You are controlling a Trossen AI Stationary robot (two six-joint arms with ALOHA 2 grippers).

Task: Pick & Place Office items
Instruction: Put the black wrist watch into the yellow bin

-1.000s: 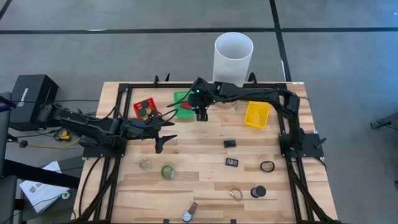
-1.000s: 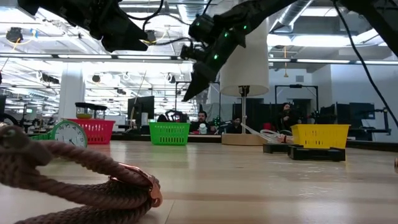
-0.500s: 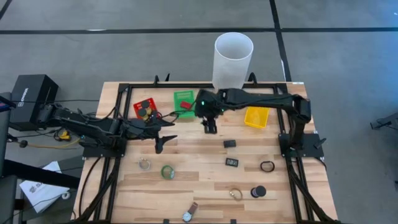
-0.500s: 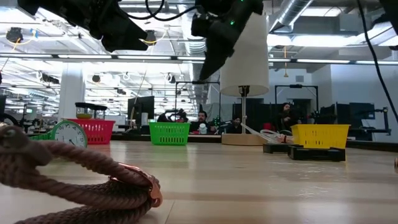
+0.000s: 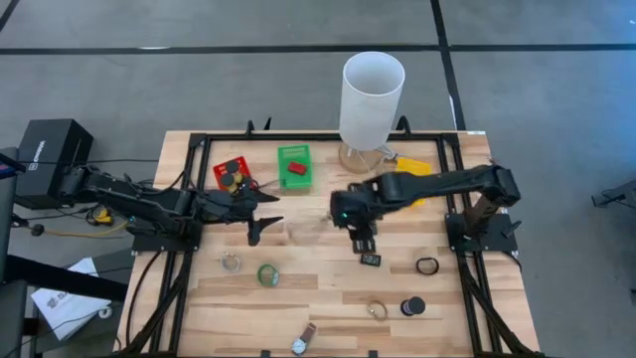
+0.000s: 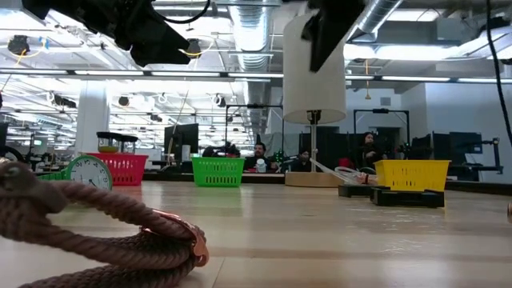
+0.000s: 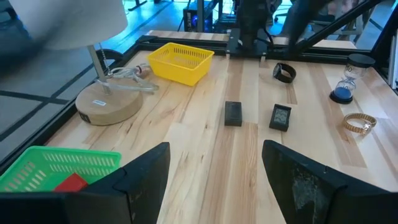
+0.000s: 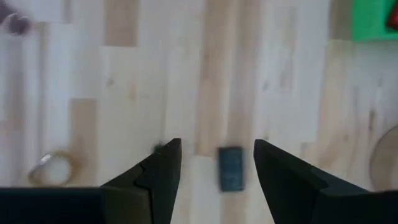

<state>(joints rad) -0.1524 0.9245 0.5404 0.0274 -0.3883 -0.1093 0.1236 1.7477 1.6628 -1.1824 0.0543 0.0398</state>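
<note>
Hovering over the small black block (image 8: 231,168), the right gripper (image 5: 364,237) stands part open and empty. Left gripper (image 5: 260,212) waits near the red bin (image 5: 233,174), jaws apart, empty.

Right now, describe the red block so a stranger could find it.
Start at the tall white lampshade at the table's far edge. Left of it sits the green bin; the red block lies inside, whereas the other small blocks are black.

Three bins: red (image 5: 233,175), green (image 5: 294,165), yellow (image 5: 415,171); one white cylinder (image 5: 372,96); perhaps nine loose items.
</note>
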